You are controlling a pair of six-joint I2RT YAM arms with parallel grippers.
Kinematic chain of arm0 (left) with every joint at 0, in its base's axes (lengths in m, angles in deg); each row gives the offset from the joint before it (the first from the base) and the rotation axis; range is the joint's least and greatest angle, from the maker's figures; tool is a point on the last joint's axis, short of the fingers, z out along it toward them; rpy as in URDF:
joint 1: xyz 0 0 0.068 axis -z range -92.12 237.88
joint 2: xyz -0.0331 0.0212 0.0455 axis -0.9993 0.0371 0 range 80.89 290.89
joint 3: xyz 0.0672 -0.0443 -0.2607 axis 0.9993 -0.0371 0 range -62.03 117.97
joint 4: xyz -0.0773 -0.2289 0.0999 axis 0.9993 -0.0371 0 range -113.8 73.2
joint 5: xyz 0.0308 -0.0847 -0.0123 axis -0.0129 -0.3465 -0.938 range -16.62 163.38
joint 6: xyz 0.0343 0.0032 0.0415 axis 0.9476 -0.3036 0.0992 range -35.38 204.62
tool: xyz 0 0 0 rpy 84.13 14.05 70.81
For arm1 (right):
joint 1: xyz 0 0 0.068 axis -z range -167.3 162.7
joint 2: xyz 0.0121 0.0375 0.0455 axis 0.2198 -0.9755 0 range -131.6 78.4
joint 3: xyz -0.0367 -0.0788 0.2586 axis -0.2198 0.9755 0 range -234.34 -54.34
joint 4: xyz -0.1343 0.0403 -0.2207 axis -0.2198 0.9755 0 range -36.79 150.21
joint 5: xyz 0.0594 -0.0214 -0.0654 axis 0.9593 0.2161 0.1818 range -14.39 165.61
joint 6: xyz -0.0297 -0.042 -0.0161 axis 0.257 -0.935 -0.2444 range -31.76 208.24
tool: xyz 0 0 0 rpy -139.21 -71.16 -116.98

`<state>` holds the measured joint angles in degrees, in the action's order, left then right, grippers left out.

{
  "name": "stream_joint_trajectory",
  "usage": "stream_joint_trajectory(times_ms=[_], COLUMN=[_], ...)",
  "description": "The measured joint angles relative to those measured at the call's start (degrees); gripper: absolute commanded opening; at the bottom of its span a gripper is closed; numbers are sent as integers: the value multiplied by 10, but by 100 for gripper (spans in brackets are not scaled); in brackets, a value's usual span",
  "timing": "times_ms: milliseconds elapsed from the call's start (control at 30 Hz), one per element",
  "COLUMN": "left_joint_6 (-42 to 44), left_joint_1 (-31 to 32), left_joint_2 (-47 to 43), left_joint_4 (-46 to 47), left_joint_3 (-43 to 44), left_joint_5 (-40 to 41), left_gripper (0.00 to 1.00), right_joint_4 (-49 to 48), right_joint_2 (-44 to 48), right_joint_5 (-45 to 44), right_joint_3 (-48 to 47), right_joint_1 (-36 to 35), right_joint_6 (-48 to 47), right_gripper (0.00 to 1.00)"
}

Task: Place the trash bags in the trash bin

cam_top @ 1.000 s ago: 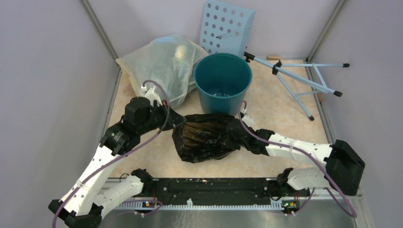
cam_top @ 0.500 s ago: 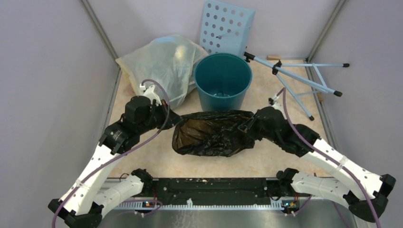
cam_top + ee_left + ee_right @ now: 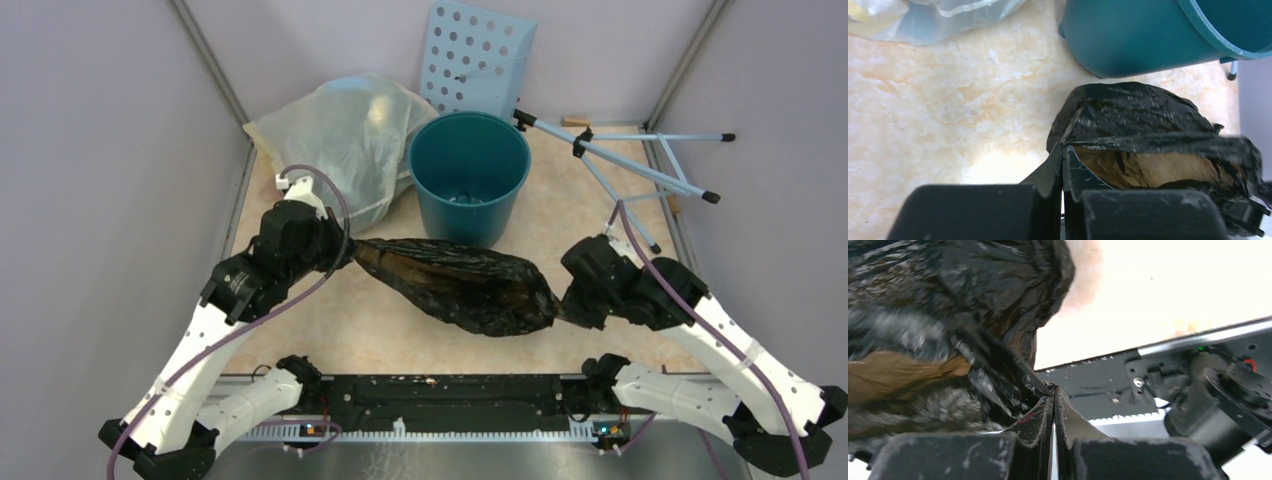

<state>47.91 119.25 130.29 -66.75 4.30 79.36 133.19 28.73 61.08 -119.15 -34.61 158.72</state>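
Observation:
The black glossy trash bag [image 3: 460, 282] is stretched between my two grippers, just in front of the teal trash bin [image 3: 469, 172]. My left gripper [image 3: 350, 250] is shut on the bag's left edge; in the left wrist view the closed gripper [image 3: 1063, 150] pinches the bag [image 3: 1143, 120], whose brownish inside shows, with the bin [image 3: 1148, 30] beyond. My right gripper [image 3: 562, 305] is shut on the bag's right end; the right wrist view shows the closed gripper [image 3: 1054, 394] pinching a fold of the bag [image 3: 948, 315].
A large translucent yellowish-white bag [image 3: 340, 135] lies at the back left against the bin. A pale blue perforated panel [image 3: 478, 55] leans at the back wall. A light blue tripod stand [image 3: 640, 165] lies at the back right. The black base rail [image 3: 450, 400] runs along the near edge.
My right gripper has pulled the bag's end to the right and nearer, my left gripper shifted slightly left. The bag went from a crumpled lump to a long stretched shape.

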Motion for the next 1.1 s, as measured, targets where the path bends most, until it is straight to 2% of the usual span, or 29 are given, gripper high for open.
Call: stream_joint_trajectory(times_ms=[133, 267, 533, 867, 1100], left_joint_6=[8, 14, 37, 32, 66], left_joint_1=[0, 0, 0, 0, 0], left_joint_2=[6, 7, -6, -58, 0], left_joint_4=[-19, -32, 8, 211, 370], left_joint_3=[14, 21, 81, 212, 296], left_joint_5=[32, 52, -15, -38, -33], left_gripper=[0, 0, 0, 0, 0], right_joint_4=[39, 44, -57, -250, -350], right_joint_2=[37, 36, -24, -126, -189], right_joint_5=[14, 21, 57, 97, 3], right_joint_3=[16, 2, -172, -418, -494], right_joint_1=[0, 1, 2, 2, 2], right_joint_6=[-1, -17, -115, -231, -306], right_gripper=[0, 0, 0, 0, 0])
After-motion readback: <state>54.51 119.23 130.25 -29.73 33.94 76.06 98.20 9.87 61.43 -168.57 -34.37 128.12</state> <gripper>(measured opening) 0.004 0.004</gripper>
